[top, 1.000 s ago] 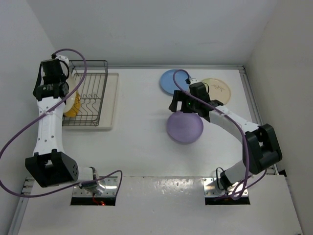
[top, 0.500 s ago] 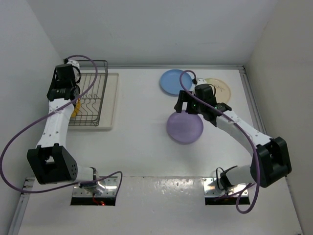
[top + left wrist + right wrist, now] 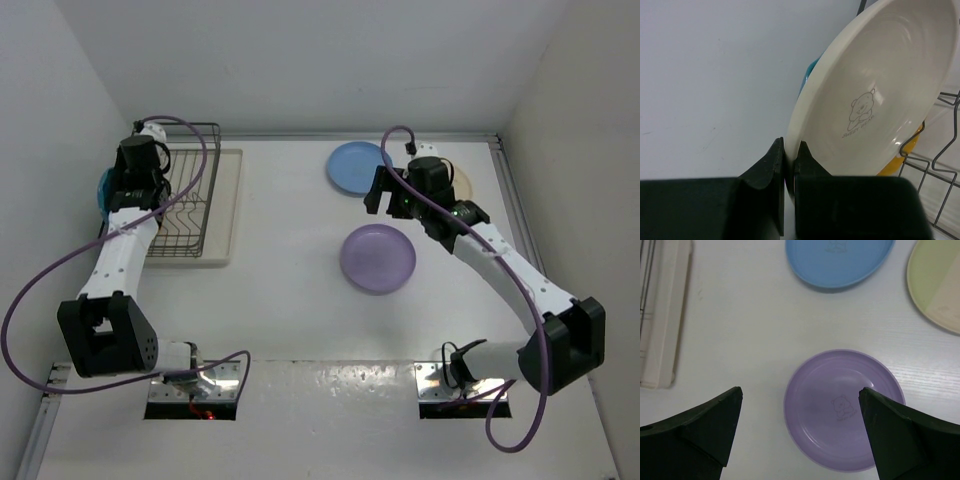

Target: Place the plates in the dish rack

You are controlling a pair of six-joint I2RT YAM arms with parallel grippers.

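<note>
one left gripper (image 3: 788, 155), reaching far, pinches cream plate (image 3: 875, 100).

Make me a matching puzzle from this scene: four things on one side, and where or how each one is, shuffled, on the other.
Things:
1. lavender plate
2. light blue plate
3. cream plate
4. right gripper

States:
A. lying flat near the far edge of the table
B. open, holding nothing
C. lying flat in the middle of the table
D. pinched at its rim by the left gripper

Pairs: 1-C, 2-A, 3-D, 4-B
</note>
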